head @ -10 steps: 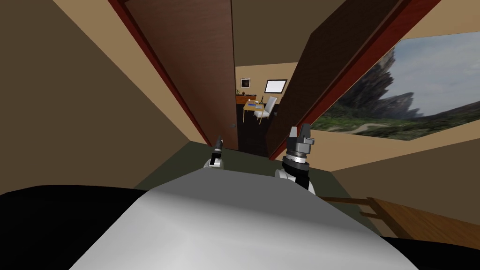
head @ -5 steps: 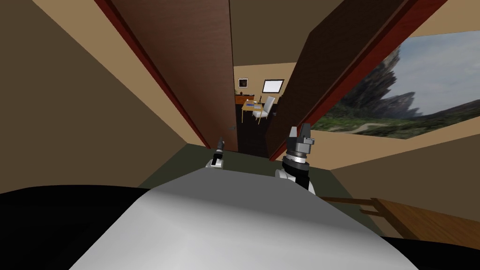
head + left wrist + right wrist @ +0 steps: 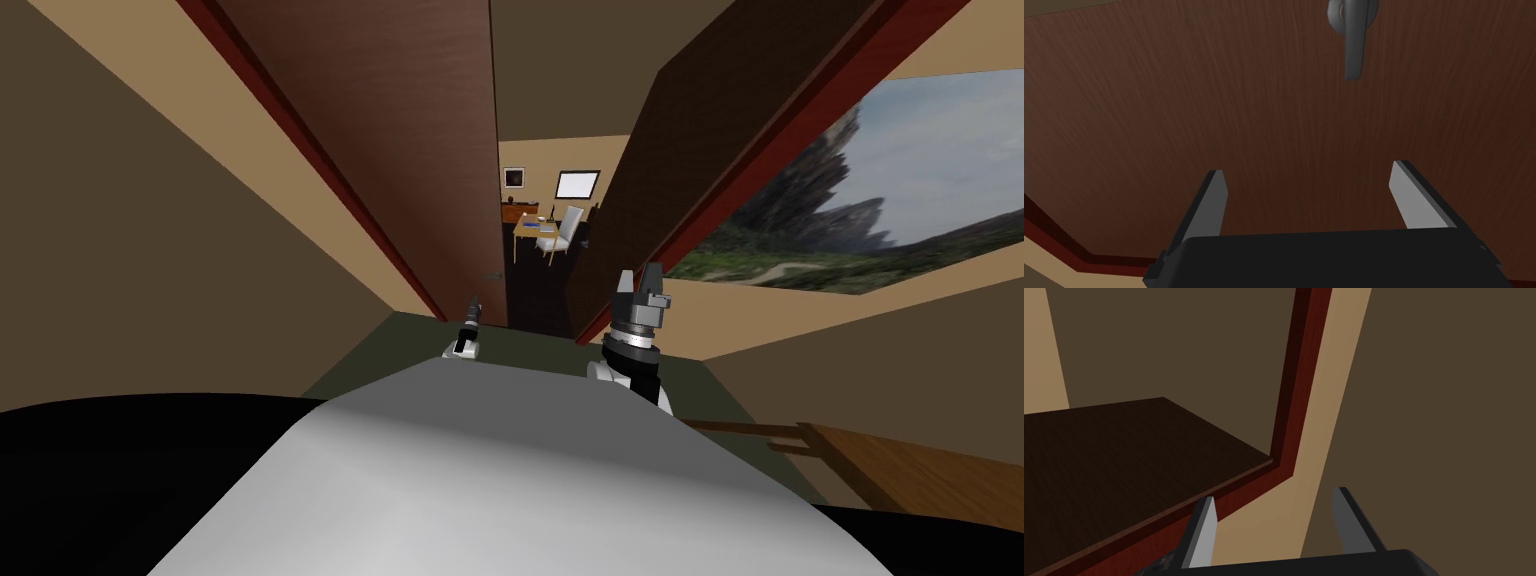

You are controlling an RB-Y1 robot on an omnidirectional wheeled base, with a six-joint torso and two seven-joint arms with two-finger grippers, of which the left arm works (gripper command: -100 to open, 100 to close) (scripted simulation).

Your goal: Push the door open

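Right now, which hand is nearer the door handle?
Left. The left gripper faces the door, handle just beyond its open fingers; the right gripper points at the door frame, away from it.

Dark-bodied end effector, grey blade fingers

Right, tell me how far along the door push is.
Partway: the door stands ajar, with a table visible through the gap. In hand: the left gripper, open, faces the door panel near its handle; contact is unclear. Left: the gap looks narrow, so push wider. The right gripper hangs open by the frame.
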